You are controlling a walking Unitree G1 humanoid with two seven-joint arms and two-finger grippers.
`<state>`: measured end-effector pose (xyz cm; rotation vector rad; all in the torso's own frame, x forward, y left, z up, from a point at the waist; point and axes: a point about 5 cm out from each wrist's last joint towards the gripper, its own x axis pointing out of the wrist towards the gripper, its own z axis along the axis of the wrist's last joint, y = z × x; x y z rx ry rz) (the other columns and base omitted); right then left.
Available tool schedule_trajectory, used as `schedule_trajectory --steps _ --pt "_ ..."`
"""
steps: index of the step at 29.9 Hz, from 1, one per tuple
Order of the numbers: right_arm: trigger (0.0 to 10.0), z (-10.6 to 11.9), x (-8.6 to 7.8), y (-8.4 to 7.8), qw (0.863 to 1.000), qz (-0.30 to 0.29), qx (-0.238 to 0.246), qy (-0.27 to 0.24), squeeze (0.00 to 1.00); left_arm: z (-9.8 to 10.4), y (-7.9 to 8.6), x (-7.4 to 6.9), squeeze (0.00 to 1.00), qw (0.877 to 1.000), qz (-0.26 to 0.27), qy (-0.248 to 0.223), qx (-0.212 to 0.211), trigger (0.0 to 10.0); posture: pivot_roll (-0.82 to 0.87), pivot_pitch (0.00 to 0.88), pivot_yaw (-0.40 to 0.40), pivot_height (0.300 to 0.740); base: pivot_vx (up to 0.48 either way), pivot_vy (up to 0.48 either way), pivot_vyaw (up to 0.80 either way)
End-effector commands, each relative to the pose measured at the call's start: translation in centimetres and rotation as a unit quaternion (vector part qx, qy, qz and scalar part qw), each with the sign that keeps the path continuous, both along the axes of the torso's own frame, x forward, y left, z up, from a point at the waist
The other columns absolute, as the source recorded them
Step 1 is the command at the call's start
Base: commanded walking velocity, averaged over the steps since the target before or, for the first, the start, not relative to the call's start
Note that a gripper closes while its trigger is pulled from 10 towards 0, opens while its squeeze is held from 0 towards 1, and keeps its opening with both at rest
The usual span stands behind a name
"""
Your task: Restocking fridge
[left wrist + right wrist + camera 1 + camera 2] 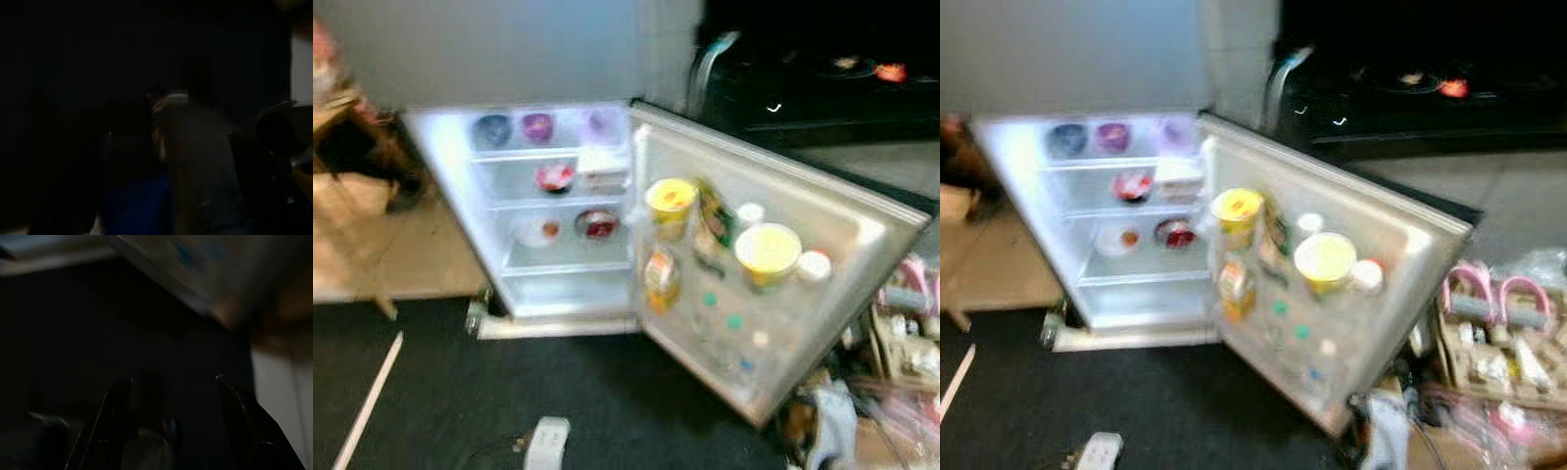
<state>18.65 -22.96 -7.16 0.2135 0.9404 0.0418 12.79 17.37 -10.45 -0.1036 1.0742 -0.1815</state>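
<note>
A small fridge [568,289] stands open and lit, its door [862,220] swung out to the right. Its shelves hold bowls [537,126], a red-filled bowl [554,177], a white box [604,166] and a dark bowl [597,224]. The door racks carry a yellow cup [671,201], a yellow-lidded tub [768,251], an orange carton [661,279] and small bottles [734,321]. In the right wrist view my right gripper [171,382] is open, its fingers [115,421] spread over a dark floor with nothing between them. The left wrist view is very dark.
A basket with pink handles [1498,333] full of packaged goods sits on the floor right of the door. A white object [546,443] lies on the dark mat in front. Wooden furniture [352,147] stands at the left, a dark counter [822,88] behind.
</note>
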Motion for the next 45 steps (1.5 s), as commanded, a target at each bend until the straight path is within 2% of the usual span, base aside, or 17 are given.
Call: schedule_trajectory --steps 1,11,18,27,28,29,30,31,33,34,35,38,39,40,41,44,45 --pt "10.0 -0.4 -1.0 -0.5 1.0 -0.016 -0.013 0.015 0.0 -0.3 -0.3 -1.0 0.0 1.0 -0.004 0.018 -0.004 10.0 -0.07 0.0 -0.001 0.74 0.0 0.0 0.0" --pt "10.0 -0.7 -1.6 -0.9 0.999 -0.022 -0.029 0.034 0.0 -0.4 -0.4 -1.1 0.0 1.0 -0.015 0.023 -0.01 10.0 -0.07 0.0 -0.003 0.74 0.0 -0.372 0.0" --pt "10.0 -0.8 -2.0 -1.6 0.996 -0.029 -0.064 0.049 0.0 -0.4 -0.4 -1.1 0.0 1.0 -0.011 0.022 -0.011 10.0 -0.07 0.0 -0.002 0.74 0.0 0.0 0.0" --pt "10.0 0.3 -0.6 -3.0 0.993 -0.082 -0.08 0.016 0.0 -0.3 -0.4 -1.0 0.0 1.0 -0.011 0.022 -0.013 10.0 -0.07 0.0 -0.002 0.74 0.0 0.0 0.0" --pt "4.7 0.9 -0.1 -4.1 0.989 -0.105 -0.1 0.008 0.0 -0.3 -0.4 -1.0 0.0 1.0 -0.012 0.022 -0.013 10.0 -0.06 0.0 -0.002 0.74 0.0 0.0 0.0" --pt "1.5 1.4 0.3 -5.0 0.985 -0.123 -0.118 0.002 0.0 -0.3 -0.4 -1.0 0.0 1.0 -0.013 0.022 -0.014 10.0 -0.06 0.0 -0.002 0.74 0.0 0.0 0.0" --pt "0.0 1.9 0.6 -5.8 0.981 -0.14 -0.133 -0.005 0.0 -0.3 -0.4 -1.0 0.0 1.0 -0.013 0.022 -0.014 10.0 -0.06 0.0 -0.002 0.74 0.0 0.0 0.0" --pt "0.0 1.9 0.6 -5.8 0.981 -0.14 -0.133 -0.005 0.0 -0.3 -0.4 -1.0 0.0 1.0 -0.013 0.022 -0.014 10.0 -0.06 0.0 -0.002 0.74 0.0 0.0 0.0" --pt "0.0 3.4 1.7 -7.8 0.969 -0.192 -0.153 -0.036 0.0 -0.4 -0.4 -1.1 0.0 1.0 -0.013 0.022 -0.013 10.0 -0.06 0.0 -0.001 0.74 0.0 0.0 0.0" --pt "0.0 3.4 1.7 -7.8 0.969 -0.192 -0.153 -0.036 0.0 -0.4 -0.4 -1.1 0.0 1.0 -0.013 0.022 -0.013 10.0 -0.06 0.0 -0.001 0.74 0.0 0.0 0.0" --pt "0.0 5.1 2.9 -9.5 0.955 -0.238 -0.161 -0.072 0.0 -0.4 -0.4 -1.1 0.0 1.0 -0.013 0.022 -0.012 10.0 -0.06 0.0 0.0 0.74 0.0 0.0 0.0" --pt "0.0 5.8 3.4 -10.0 0.95 -0.253 -0.16 -0.087 0.0 -0.4 -0.3 -1.1 0.0 1.0 -0.013 0.022 -0.012 10.0 -0.06 0.0 0.0 0.74 0.0 0.0 0.0" --pt "0.0 6.5 4.0 -10.5 0.944 -0.268 -0.161 -0.104 0.0 -0.4 -0.3 -1.2 0.0 1.0 -0.013 0.022 -0.012 10.0 -0.06 0.0 0.002 0.74 0.0 0.0 0.0" --pt "1.8 7.5 4.7 -11.0 0.937 -0.286 -0.159 -0.125 0.0 -0.4 -0.2 -1.2 0.0 1.0 -0.012 0.022 -0.011 10.0 -0.06 0.0 0.007 0.74 0.0 0.0 0.0" --pt "3.0 8.7 5.6 -11.6 0.929 -0.298 -0.163 -0.148 0.0 -0.4 -0.2 -1.2 0.0 1.0 -0.011 0.022 -0.009 10.0 -0.06 0.0 0.004 0.74 0.0 0.0 0.0" --pt "3.4 9.8 6.4 -12.1 0.922 -0.307 -0.167 -0.167 0.0 -0.4 -0.1 -1.2 0.0 1.0 -0.009 0.021 -0.007 10.0 -0.06 0.0 0.002 0.74 0.0 0.0 0.0" --pt "10.0 10.9 7.1 -12.6 0.917 -0.307 -0.179 -0.182 0.0 -0.3 0.0 -1.1 0.0 1.0 -0.006 0.019 -0.007 10.0 -0.06 0.0 0.002 0.74 0.0 0.0 0.0"
